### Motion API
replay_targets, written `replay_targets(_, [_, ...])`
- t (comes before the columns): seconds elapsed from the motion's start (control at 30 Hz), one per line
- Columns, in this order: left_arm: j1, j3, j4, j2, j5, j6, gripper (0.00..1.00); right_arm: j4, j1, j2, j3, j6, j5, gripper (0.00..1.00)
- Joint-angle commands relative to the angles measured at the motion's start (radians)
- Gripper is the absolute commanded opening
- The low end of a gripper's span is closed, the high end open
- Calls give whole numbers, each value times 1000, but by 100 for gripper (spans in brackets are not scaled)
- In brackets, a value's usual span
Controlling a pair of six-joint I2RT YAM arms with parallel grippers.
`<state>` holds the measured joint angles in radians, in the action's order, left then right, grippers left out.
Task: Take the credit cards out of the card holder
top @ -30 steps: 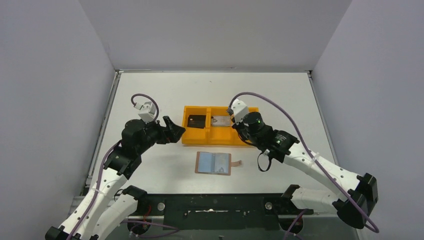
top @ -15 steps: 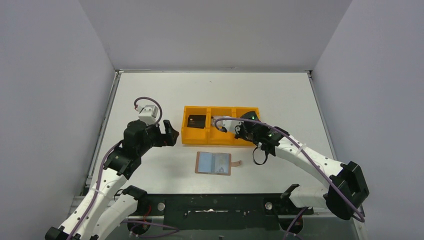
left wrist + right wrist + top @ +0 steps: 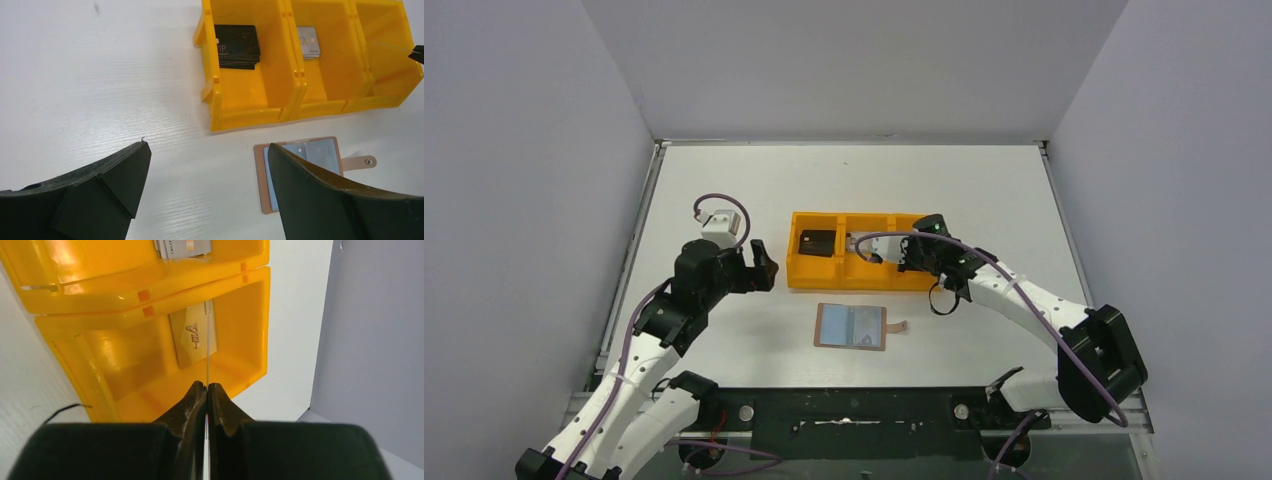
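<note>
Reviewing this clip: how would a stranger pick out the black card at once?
Find the orange tray in the middle of the table. Its leftmost compartment holds the black card, lying flat. It alone is black with gold lettering; the middle compartment's card is silvery grey.

The white table [image 3: 744, 185] carried an orange three-compartment tray [image 3: 844, 280] near its middle and, just in front of it, a brown card holder [image 3: 851, 326] lying open and flat.
</note>
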<state>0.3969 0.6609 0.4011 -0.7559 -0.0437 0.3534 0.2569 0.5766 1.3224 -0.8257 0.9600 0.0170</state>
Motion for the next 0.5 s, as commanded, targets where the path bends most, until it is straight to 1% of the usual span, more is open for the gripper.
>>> replay_targets(0.0, [-7, 27, -20, 4, -39, -22, 89, -114, -33, 39, -11, 63, -15, 0])
replay_targets(0.07, [-8, 26, -21, 4, -43, -21, 89, -171, -46, 53, -2, 69, -5, 0])
replay_targets(0.27, [-17, 26, -24, -2, -34, -21, 89, -177, -77, 122, -28, 103, -38, 0])
replay_targets(0.47, [-24, 28, -24, -8, -24, -23, 89, -231, -84, 205, -47, 120, -39, 1])
